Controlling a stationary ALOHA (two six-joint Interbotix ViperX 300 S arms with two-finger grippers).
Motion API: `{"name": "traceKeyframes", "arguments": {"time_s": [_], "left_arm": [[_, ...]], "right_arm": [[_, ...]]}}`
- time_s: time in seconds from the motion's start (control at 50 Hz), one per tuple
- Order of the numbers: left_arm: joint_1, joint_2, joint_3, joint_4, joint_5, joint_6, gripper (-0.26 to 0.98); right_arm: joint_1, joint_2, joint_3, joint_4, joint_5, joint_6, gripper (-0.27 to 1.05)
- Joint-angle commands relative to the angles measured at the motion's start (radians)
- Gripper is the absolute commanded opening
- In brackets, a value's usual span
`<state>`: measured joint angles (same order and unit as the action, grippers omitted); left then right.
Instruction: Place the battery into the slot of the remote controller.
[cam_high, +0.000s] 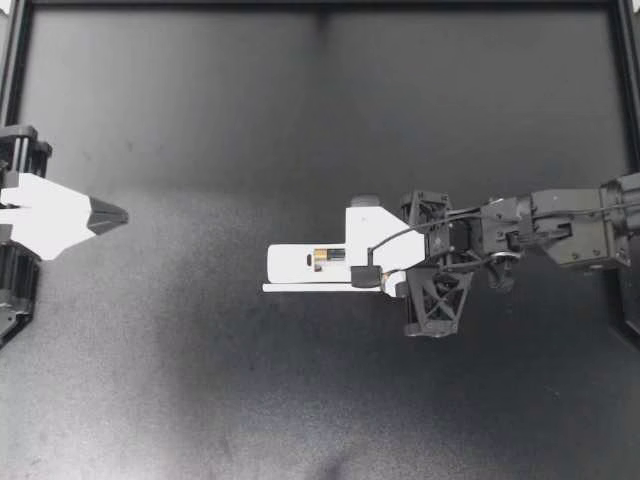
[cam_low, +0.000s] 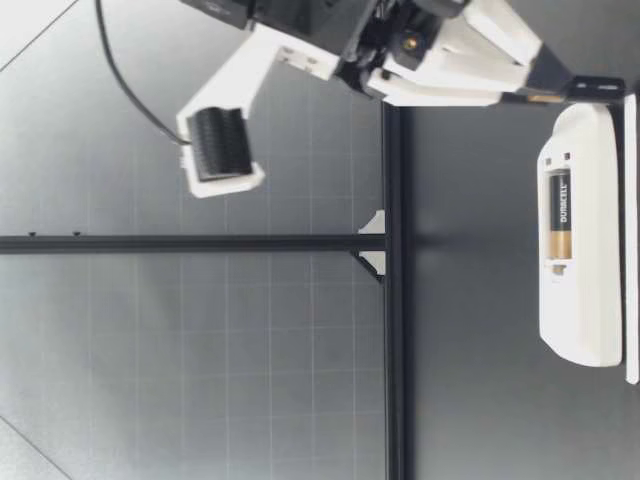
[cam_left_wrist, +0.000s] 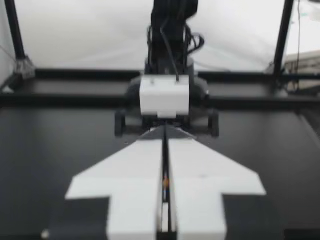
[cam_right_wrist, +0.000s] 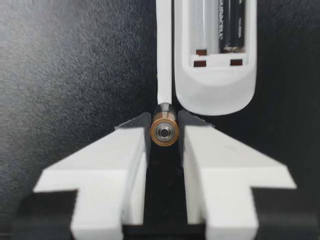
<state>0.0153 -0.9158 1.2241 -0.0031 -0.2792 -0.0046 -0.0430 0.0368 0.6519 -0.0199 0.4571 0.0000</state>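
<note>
The white remote controller (cam_high: 300, 262) lies back-up at mid-table, with one battery (cam_high: 324, 257) seated in its open slot. My right gripper (cam_high: 362, 275) is at the remote's right end. In the right wrist view this gripper (cam_right_wrist: 165, 132) is shut on a second battery (cam_right_wrist: 165, 131), seen end-on between the fingertips, just short of the remote (cam_right_wrist: 215, 85). The bay (cam_right_wrist: 204, 25) beside the seated battery (cam_right_wrist: 230, 25) is bare. In the low view my right gripper (cam_low: 555, 92) hangs low over the remote's (cam_low: 580, 300) end. My left gripper (cam_high: 110, 214) is shut and holds nothing, far from the remote at the table's left edge.
A thin white cover strip (cam_high: 305, 288) lies along the remote's near side, and in the right wrist view its end (cam_right_wrist: 164, 60) is right ahead of the held battery. A black frame rail (cam_high: 320, 8) borders the dark table.
</note>
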Motion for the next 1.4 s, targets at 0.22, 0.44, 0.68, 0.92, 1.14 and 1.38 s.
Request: {"name": "traceKeyframes", "arguments": {"time_s": [0.22,0.44,0.68,0.92,1.14,1.38], "left_arm": [[0.025,0.264,-0.117,0.0,0.112,0.0,-0.15],[0.049,0.477,-0.219,-0.002,0.187,0.002,-0.15],[0.054,0.69,-0.328,0.0,0.222,0.002,-0.15],[0.055,0.861,-0.414,0.0,0.27,0.002,-0.15],[0.057,0.927,-0.448,0.0,0.298,0.003,-0.15],[0.057,0.988,-0.46,0.0,0.268,-0.002,-0.15]], "right_arm": [[-0.011,-0.166,0.144,0.002,-0.411,0.005,0.04],[-0.044,-0.173,0.302,0.017,-0.877,0.026,0.04],[-0.049,-0.115,0.316,0.015,-0.933,0.023,0.04],[-0.049,-0.038,0.285,0.014,-0.919,0.015,0.04],[-0.049,0.002,0.265,0.014,-0.919,0.014,0.04],[-0.051,0.034,0.249,0.012,-0.917,0.014,0.04]]}}
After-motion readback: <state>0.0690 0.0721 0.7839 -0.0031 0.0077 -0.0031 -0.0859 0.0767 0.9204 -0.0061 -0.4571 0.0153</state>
